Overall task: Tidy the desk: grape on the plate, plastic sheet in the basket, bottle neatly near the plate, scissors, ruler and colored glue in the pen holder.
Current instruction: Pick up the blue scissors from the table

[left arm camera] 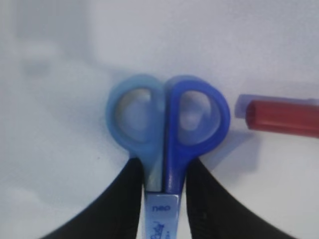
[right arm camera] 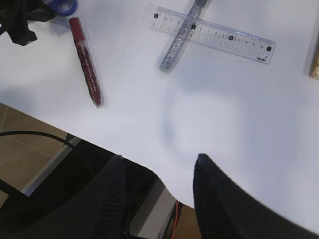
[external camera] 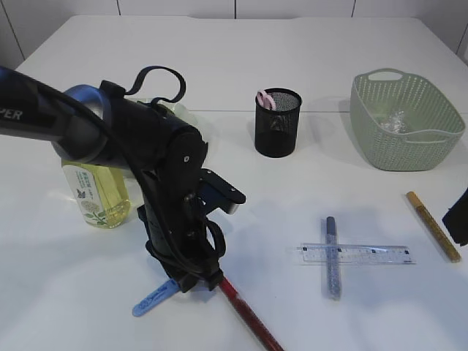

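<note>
- Left gripper is sitting low on the white table; in the left wrist view I'm seeing both black fingers standing either side of the blue scissors, just below the handle loops, part open and not yet closed on the scissors
- Scissors are lying flat on the table, handles pointing away from the wrist camera; in the exterior view only the pale blue tip is poking out under the left arm
- Red glue pen is lying just beside the scissors, not touching them in the left wrist view, running toward the front table edge
- Right gripper is hanging over the near table edge with its fingers spread apart, nothing between them; in the exterior view I'm only getting a dark sliver of it at the right edge
- Clear ruler is lying flat with the silver glitter glue pen crossing it, which one is on top I cannot tell
- Gold glue pen is lying well to the right of the ruler
- Black mesh pen holder is standing mid-table with something pink sticking out
- Green basket is at back right, with crumpled clear plastic inside
- Bottle of yellow liquid is standing upright behind the left arm, partly hidden
- Plate and grape I cannot make out behind the arm
</note>
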Available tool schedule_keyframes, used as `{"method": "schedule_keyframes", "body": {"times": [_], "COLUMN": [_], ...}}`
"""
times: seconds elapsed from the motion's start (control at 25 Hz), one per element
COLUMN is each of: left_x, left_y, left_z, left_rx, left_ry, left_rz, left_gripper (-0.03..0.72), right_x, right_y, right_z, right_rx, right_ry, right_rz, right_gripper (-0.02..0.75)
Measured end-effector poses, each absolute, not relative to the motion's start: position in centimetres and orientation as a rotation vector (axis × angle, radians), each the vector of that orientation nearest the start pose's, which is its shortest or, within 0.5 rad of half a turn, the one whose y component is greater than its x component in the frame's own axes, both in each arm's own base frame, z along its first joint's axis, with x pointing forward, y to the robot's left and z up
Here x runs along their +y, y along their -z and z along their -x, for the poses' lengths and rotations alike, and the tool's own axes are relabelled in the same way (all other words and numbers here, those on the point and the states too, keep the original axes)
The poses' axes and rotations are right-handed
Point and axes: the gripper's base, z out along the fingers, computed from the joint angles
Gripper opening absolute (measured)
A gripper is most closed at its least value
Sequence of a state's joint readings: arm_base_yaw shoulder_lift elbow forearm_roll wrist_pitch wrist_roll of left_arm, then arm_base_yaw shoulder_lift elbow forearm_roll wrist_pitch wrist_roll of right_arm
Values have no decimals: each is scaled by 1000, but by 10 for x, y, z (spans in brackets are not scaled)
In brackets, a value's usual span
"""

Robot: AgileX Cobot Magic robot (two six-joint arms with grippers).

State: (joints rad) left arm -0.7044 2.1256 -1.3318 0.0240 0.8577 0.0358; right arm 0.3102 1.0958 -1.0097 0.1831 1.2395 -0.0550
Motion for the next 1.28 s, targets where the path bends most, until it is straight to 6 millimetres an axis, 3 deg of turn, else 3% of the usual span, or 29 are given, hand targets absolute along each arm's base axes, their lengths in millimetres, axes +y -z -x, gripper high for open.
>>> {"method": "schedule_keyframes", "body": {"times": [0.44,1.28], "left_x": [-249,-250], "left_y": [-106,-106], "left_z": [-296,-296], "left_rx": [2909,2909], "left_ry": [-24,-23], "left_rz": [-1154,-1151], "left_gripper": [183,186], "right_x": [72,72], "right_y": [-329,-329], "right_z": [-172,-172], "right_rx": [2779,2779], "right_ry": [-317,-317], "right_rz": [469,469], "right_gripper": [364,363]}}
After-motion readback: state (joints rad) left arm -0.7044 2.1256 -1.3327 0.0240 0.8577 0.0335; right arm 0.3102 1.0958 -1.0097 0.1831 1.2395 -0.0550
